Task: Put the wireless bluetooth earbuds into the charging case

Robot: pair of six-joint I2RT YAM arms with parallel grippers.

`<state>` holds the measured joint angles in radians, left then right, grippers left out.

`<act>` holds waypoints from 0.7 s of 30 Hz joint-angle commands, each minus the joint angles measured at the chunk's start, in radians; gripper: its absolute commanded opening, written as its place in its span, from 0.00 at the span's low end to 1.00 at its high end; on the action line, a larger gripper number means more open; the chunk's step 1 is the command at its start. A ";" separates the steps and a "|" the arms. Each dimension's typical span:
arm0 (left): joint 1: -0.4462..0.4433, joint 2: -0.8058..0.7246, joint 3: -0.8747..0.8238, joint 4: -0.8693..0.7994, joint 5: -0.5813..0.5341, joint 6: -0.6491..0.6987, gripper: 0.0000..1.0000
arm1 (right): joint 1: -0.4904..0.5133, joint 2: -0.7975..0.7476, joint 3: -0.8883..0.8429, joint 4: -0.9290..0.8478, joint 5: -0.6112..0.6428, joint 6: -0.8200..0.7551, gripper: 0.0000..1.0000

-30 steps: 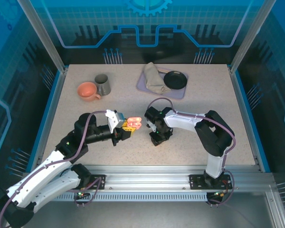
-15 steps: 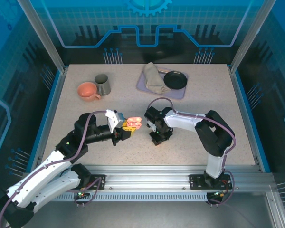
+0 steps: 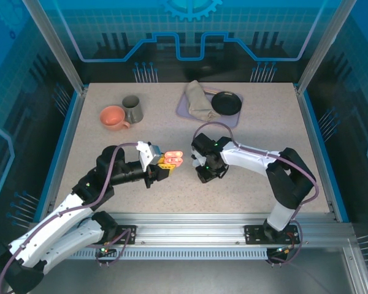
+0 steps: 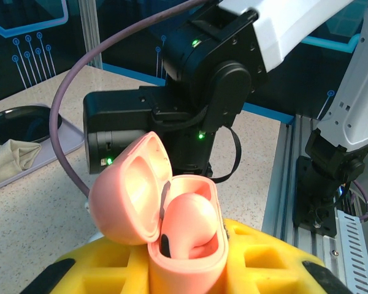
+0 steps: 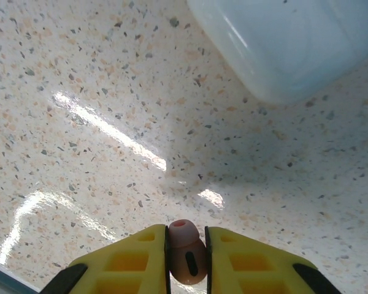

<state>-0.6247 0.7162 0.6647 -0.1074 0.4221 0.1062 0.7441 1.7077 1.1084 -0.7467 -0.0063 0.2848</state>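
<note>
Over speckled tabletop [image 5: 80, 92], your right gripper [image 5: 186, 237] is pinching a pink earbud [image 5: 185, 260] — uninserted — left gripper [image 4: 187, 278] clamping the open case [image 4: 193, 236].

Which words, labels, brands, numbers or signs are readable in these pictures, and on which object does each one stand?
No readable text in any view.
On the pink charging case: no print visible.
On the pink earbud: no print visible.
On the pale case: no marking visible.
On the back wall: a gear emblem and circuit lines, drawings without letters.
</note>
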 commanded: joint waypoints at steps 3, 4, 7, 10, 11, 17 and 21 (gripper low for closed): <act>-0.006 0.007 -0.002 0.023 -0.003 -0.015 0.00 | -0.023 -0.111 -0.047 0.039 0.009 -0.046 0.20; -0.006 0.009 -0.005 0.027 -0.002 -0.022 0.00 | -0.028 -0.136 -0.056 0.049 0.014 -0.055 0.20; -0.006 0.015 -0.007 0.035 0.003 -0.045 0.00 | -0.037 -0.220 -0.076 0.070 0.028 -0.079 0.19; -0.006 0.019 -0.012 0.042 0.004 -0.061 0.00 | -0.046 -0.306 -0.089 0.092 0.029 -0.110 0.19; -0.006 0.021 -0.013 0.045 0.003 -0.065 0.00 | -0.046 -0.336 -0.092 0.101 0.024 -0.120 0.19; -0.005 0.051 -0.011 0.059 0.004 -0.108 0.00 | -0.049 -0.510 -0.097 0.159 -0.023 -0.173 0.19; -0.006 0.089 -0.007 0.066 0.024 -0.156 0.00 | -0.048 -0.613 -0.088 0.211 -0.067 -0.199 0.20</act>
<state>-0.6247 0.7856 0.6643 -0.0727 0.4232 0.0013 0.7059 1.1503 1.0241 -0.5976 -0.0219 0.1287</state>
